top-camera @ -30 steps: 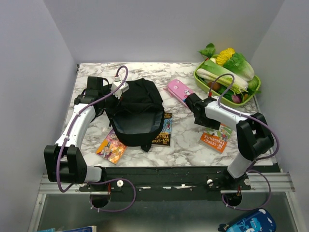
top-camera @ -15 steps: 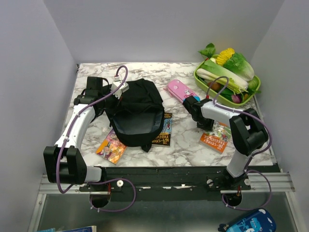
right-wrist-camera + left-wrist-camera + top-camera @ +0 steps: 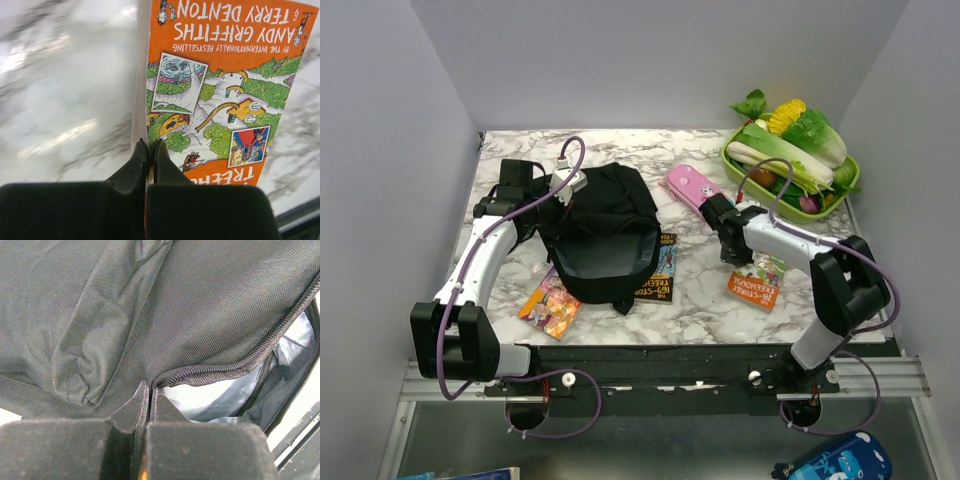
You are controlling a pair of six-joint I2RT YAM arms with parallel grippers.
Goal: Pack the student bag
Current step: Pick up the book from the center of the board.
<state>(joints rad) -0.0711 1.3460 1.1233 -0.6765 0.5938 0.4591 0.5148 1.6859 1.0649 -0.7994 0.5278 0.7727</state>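
- Overhead, the backpack [image 3: 600,225] rests on the marble table [image 3: 700,310], left of centre, with its rim held up by the left gripper and its mouth gaping toward me. It is soft black cloth, probably light and floppy, so I expect it to sag wherever it is let go. The firmer zip rim is the sensible place to hold it.
- The left gripper [image 3: 563,186] sits at the bag's far-left edge. The right gripper [image 3: 744,262] points down at an orange book [image 3: 757,283], well apart from the bag.
- A black book [image 3: 664,262] touches the bag's right side and a bright paperback [image 3: 552,305] lies by its near-left corner. A pink pencil case [image 3: 690,187] lies between the bag and the green tray [image 3: 853,182].
- From the left wrist, the jaws are pressed together on a fold of coarse weave just beside the zip teeth [image 3: 225,371]. Smooth grey lining shows inside the opening.
- From the right wrist, the jaws are closed at the orange book's long edge. A sliver of cover seems to be pinched between them, though the contact itself is mostly hidden.
- That cover is glossy and thin, so I judge it slippery and easily bent. The white block of pages shows along its left side.
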